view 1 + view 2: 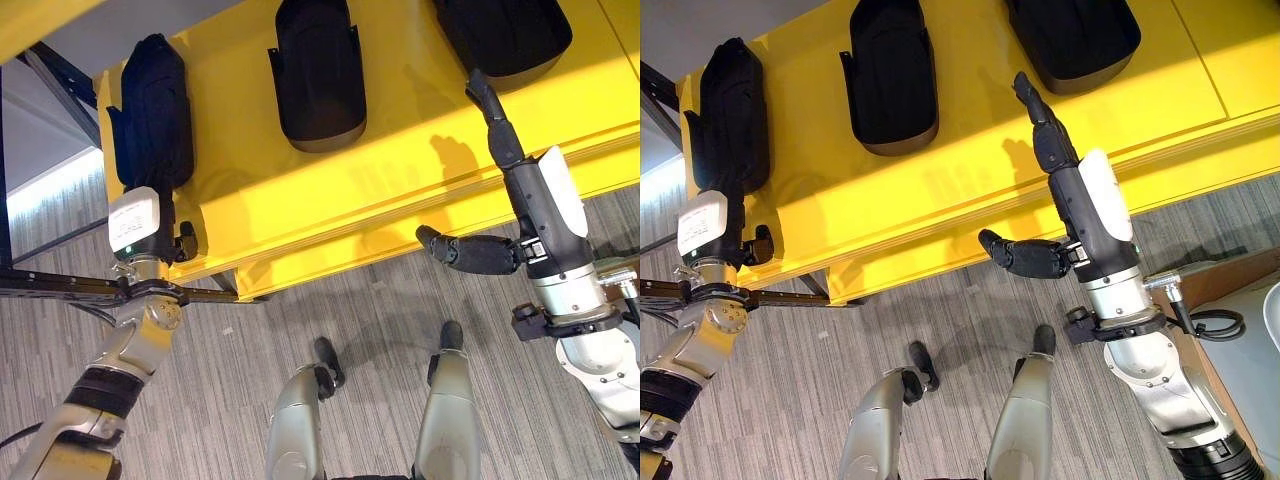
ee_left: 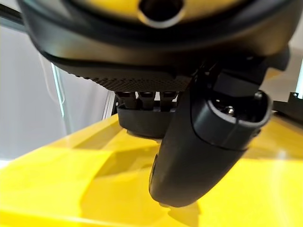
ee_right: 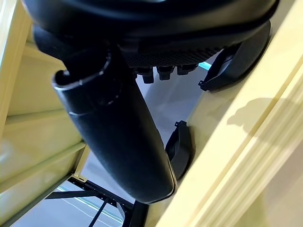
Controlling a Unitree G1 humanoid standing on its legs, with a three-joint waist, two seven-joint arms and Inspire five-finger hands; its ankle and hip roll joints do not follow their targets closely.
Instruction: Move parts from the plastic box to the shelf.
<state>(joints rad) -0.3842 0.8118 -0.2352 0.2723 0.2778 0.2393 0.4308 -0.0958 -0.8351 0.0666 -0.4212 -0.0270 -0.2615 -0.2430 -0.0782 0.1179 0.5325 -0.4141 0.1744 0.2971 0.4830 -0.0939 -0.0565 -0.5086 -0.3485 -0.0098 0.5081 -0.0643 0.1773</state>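
Nearest, grey striped floor (image 1: 230,400) ran under the yellow shelf's (image 1: 330,215) front edge, with a dark bar (image 1: 60,285) crossing at the left arm's wrist. The right hand (image 1: 1080,215) hung just over that front edge, fingers straight and reaching onto the shelf, thumb stuck out sideways over the floor, holding nothing. Over at the shelf's left end the left hand (image 1: 135,225) sat at the near end of a black part (image 1: 152,110); whether its fingers gripped the part, I couldn't tell. Farther back two more black parts lay on the shelf, well apart: one in the middle (image 1: 318,70), one (image 1: 505,35) beyond the right fingertips.
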